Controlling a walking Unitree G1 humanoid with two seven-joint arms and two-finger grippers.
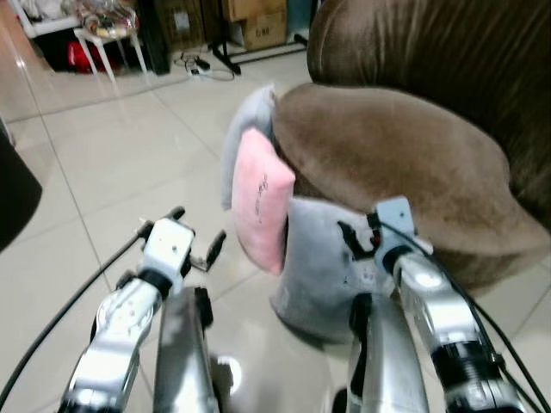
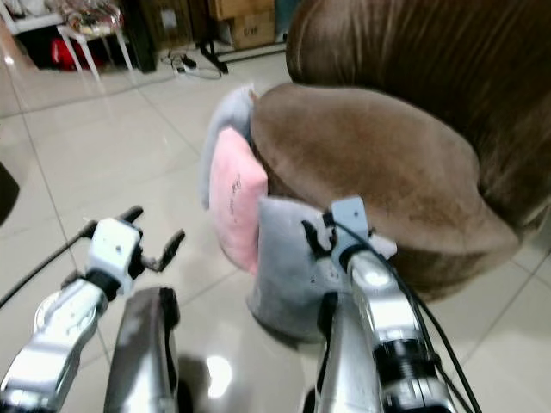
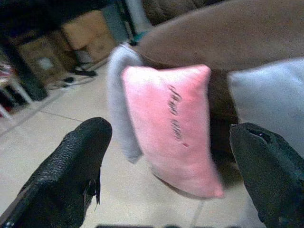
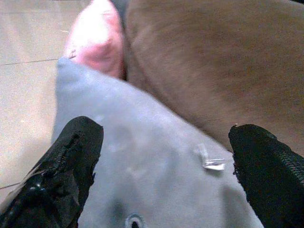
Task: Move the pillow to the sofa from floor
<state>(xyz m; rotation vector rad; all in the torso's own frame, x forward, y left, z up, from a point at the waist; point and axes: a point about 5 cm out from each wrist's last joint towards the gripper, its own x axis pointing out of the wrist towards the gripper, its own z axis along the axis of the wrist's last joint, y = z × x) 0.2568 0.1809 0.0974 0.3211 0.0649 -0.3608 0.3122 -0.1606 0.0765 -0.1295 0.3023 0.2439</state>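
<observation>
Three pillows stand on the floor, leaning against the front of the brown sofa (image 1: 405, 155): a grey pillow (image 1: 318, 267) nearest me, a pink pillow (image 1: 261, 198) with dark writing in the middle, and another grey pillow (image 1: 244, 138) behind it. My right gripper (image 1: 362, 243) is open right over the top edge of the near grey pillow (image 4: 152, 156), a finger on either side. My left gripper (image 1: 196, 234) is open above the tiles, a short way left of the pink pillow (image 3: 173, 128).
Pale glossy tiles (image 1: 112, 163) stretch left of the sofa. At the back stand cardboard boxes (image 1: 258, 21), a white-legged stool (image 1: 108, 39) and cables (image 1: 207, 67) on the floor. A dark object (image 1: 13, 194) pokes in at the left edge.
</observation>
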